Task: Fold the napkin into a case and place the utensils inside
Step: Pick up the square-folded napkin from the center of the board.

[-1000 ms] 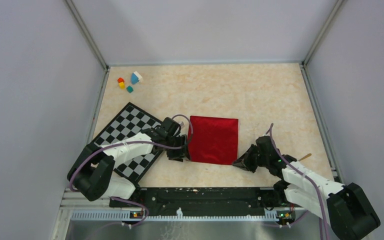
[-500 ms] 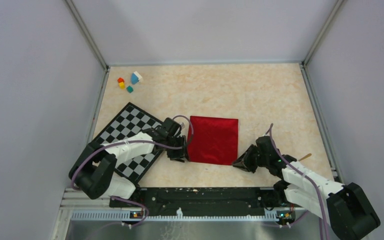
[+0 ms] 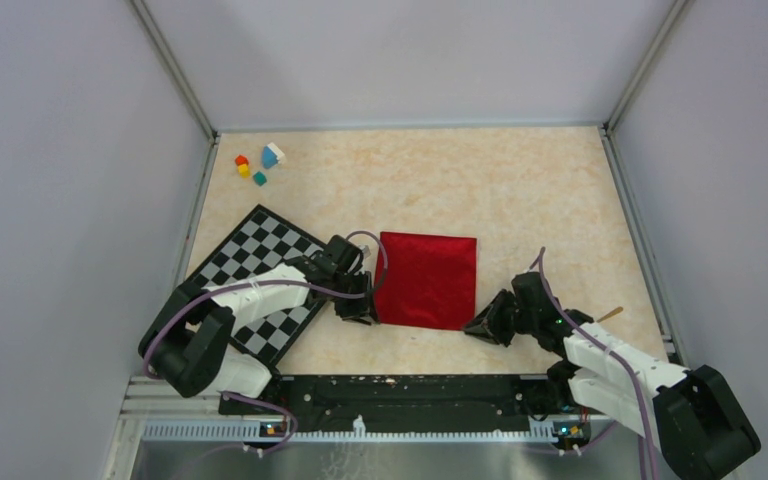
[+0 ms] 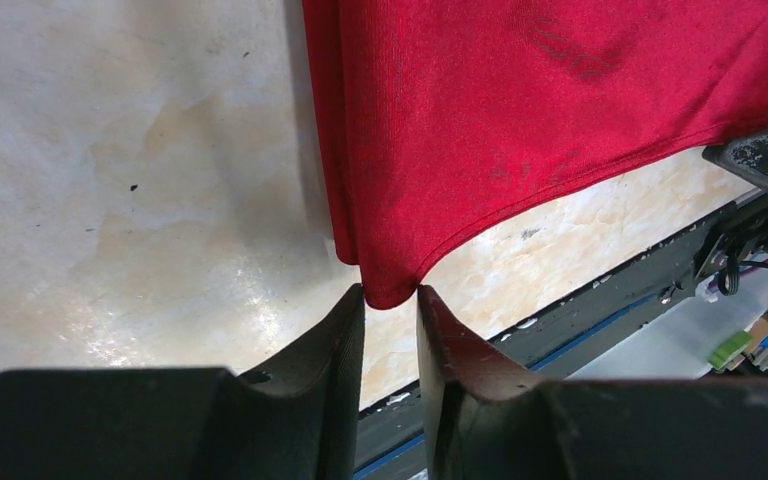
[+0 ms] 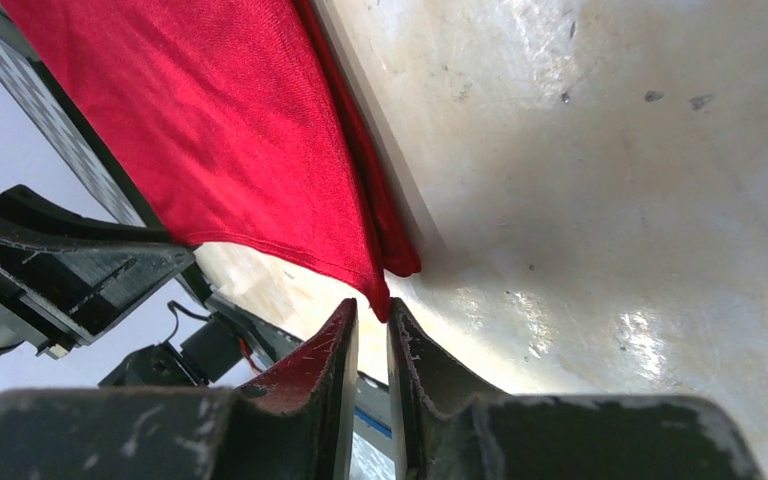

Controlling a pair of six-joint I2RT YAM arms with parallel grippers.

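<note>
Napkin [image 3: 426, 280] lies flat on the table [image 3: 520, 190], stretching away ahead of both pairs of jaws. Left gripper [image 4: 390, 298]: jaws a narrow slit apart, one cloth corner dipping just between the tips. Right gripper [image 5: 372, 310]: jaws likewise narrow, the other near corner at their mouth. Whether either pair actually pinches the cloth, I cannot tell

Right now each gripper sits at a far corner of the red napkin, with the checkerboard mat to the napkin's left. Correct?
No: they sit at the near corners, not the far ones. The top external view shows the left gripper and right gripper at the red napkin's near edge. The checkerboard mat does lie to its left.
</note>
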